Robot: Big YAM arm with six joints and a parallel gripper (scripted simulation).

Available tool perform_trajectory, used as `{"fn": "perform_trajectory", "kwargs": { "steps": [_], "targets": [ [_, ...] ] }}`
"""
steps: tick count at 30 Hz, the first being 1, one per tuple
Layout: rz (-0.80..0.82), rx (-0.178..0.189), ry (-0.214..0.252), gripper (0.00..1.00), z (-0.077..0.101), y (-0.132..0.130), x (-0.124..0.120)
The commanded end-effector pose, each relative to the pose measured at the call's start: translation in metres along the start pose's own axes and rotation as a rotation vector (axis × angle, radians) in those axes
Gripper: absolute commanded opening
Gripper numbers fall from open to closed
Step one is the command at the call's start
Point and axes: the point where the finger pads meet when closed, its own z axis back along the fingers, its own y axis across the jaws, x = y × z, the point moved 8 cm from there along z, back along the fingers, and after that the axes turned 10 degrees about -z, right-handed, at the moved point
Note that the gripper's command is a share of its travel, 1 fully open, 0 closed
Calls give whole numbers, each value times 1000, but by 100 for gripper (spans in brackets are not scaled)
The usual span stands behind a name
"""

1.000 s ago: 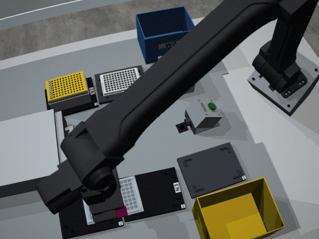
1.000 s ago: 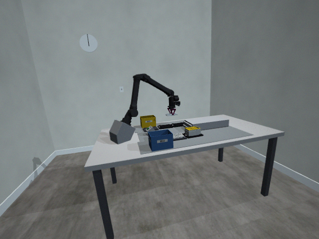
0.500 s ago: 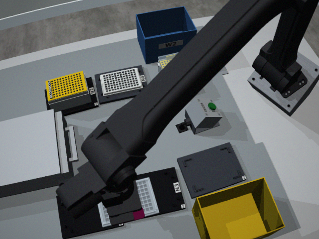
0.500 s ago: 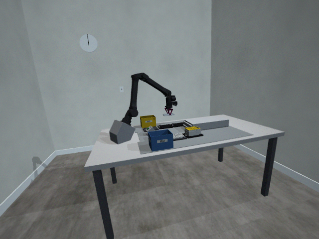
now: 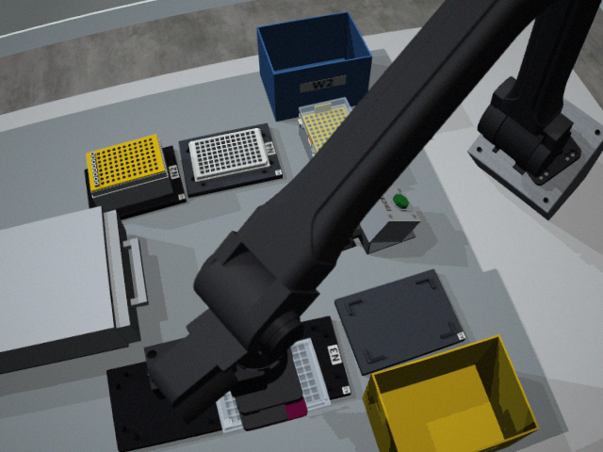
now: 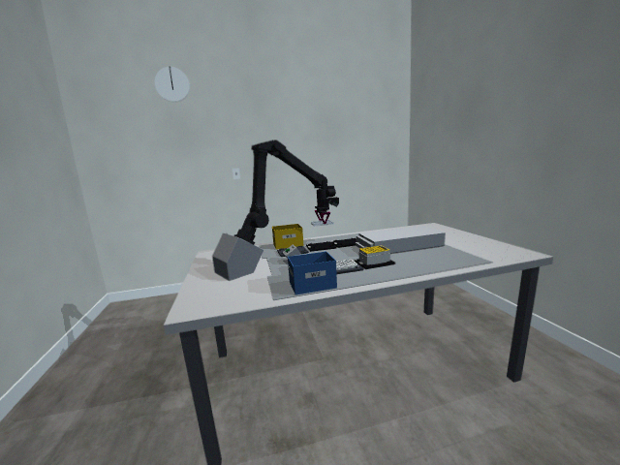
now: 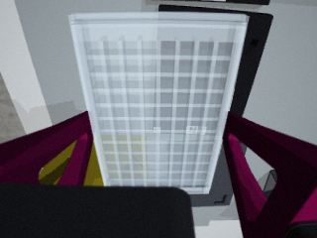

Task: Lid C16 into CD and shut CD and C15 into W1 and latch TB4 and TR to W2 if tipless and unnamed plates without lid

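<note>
My gripper (image 5: 267, 395) (image 6: 321, 218) (image 7: 158, 119) is shut on the clear assay plate (image 5: 307, 369) (image 6: 320, 223) (image 7: 158, 99), gripping it across its short width. It holds the plate level, well above the bench, over the bare black nest N3 (image 5: 341, 381) (image 7: 254, 74). The yellow bin W1 (image 5: 433, 359) (image 6: 288, 233) stands open to the right of N3. The nest N1 (image 5: 136, 418) to the left is bare. The tip rack TR (image 5: 127, 163) (image 6: 374, 253) with a yellow top sits on N2. The tip box TB4 (image 5: 323, 123) stands in front of the blue bin W2 (image 5: 317, 88) (image 6: 312, 274).
The cooler CD (image 5: 48, 272) lies at the left, its drawer front towards the middle. A pale gridded plate (image 5: 228, 153) sits on a nest beside TR. The dark lid park (image 5: 399, 321) lies behind W1. The green key DONE (image 5: 399, 200) is on its grey box.
</note>
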Motion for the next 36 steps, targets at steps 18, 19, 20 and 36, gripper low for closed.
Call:
{"fn": "perform_trajectory", "kwargs": {
  "steps": [18,19,20,36],
  "targets": [
    [-11,34,-31,0,16,13,-48],
    [-11,36,-32,0,15,14,-50],
    [-11,36,-32,0,15,14,-53],
    [-13,38,-28,0,14,21,-90]
  ]
}}
